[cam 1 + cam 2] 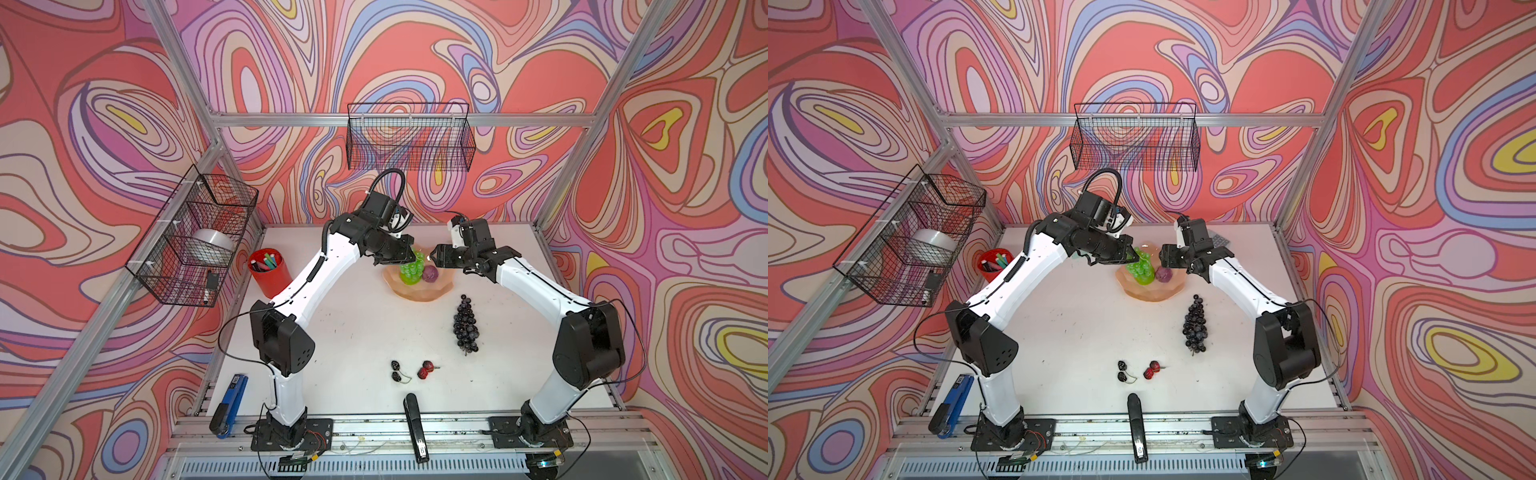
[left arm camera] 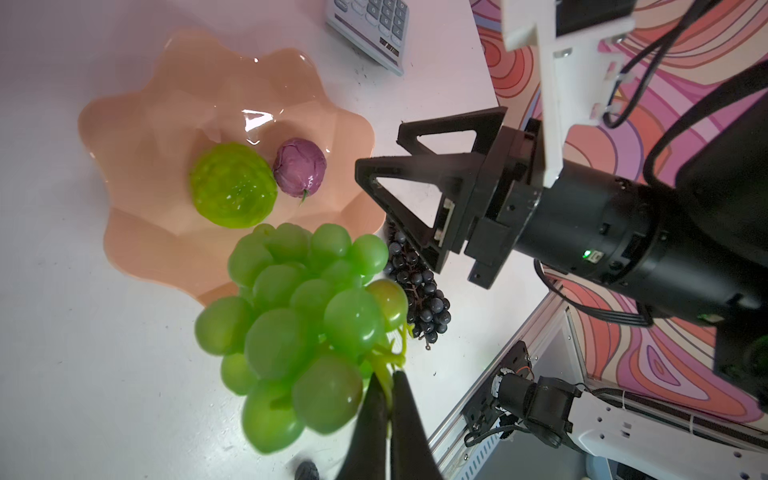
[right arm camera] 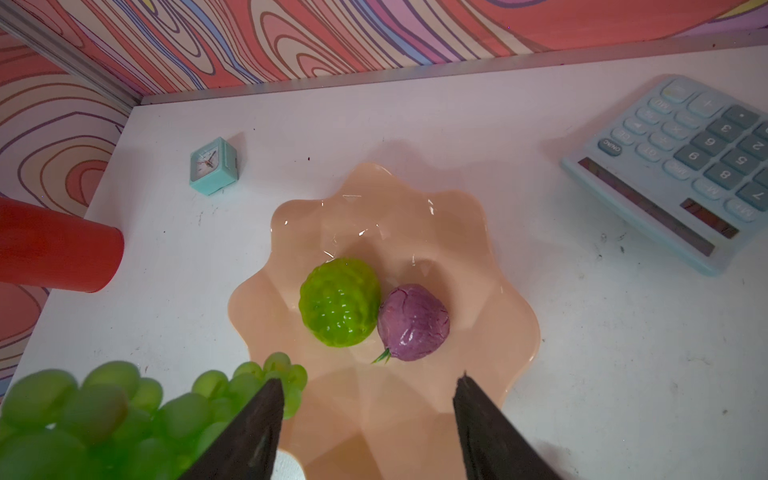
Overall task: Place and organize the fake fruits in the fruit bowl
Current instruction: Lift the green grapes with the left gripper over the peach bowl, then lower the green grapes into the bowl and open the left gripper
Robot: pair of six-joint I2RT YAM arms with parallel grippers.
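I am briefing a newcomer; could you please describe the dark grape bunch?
On the white table, find the peach-pink scalloped bowl. The dark grape bunch lies just in front of it, toward the right arm. It alone is a long cluster of tiny near-black beads; the black berry pair and red berry pair hold two each.

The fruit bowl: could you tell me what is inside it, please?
A lime-green ball and a mauve ball lie side by side inside the fruit bowl. The green grape bunch, held by the left gripper, hides one edge.
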